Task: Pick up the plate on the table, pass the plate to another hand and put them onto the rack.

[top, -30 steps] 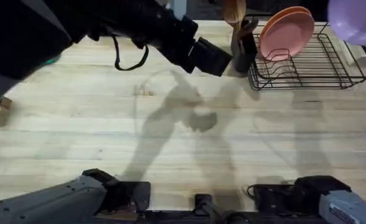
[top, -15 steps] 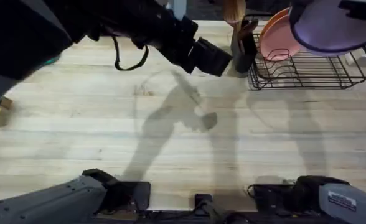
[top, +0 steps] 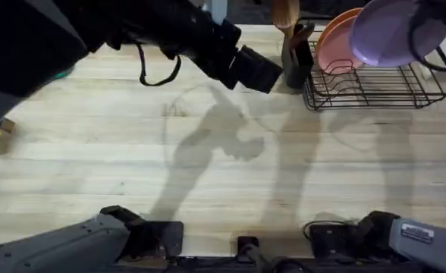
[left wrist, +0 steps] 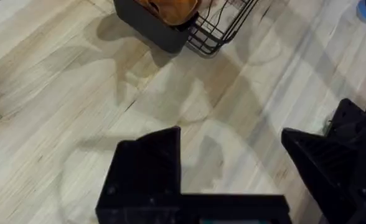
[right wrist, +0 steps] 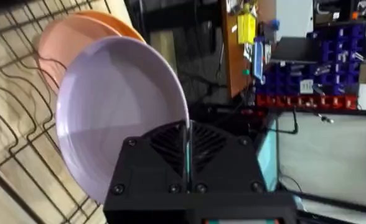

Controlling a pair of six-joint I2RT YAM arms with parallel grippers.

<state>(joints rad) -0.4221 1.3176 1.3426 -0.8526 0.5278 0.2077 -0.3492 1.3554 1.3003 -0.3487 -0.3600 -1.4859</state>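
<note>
over rack (top: 375, 80), right gripper (right wrist: 187, 163) clamps plate (right wrist: 117, 109); left gripper (left wrist: 229, 158) open

You won't find any text you can read here. A white label (top: 416, 233) sits on the right arm's base at about five o'clock in the overhead view, but its print is too small to make out.
</note>
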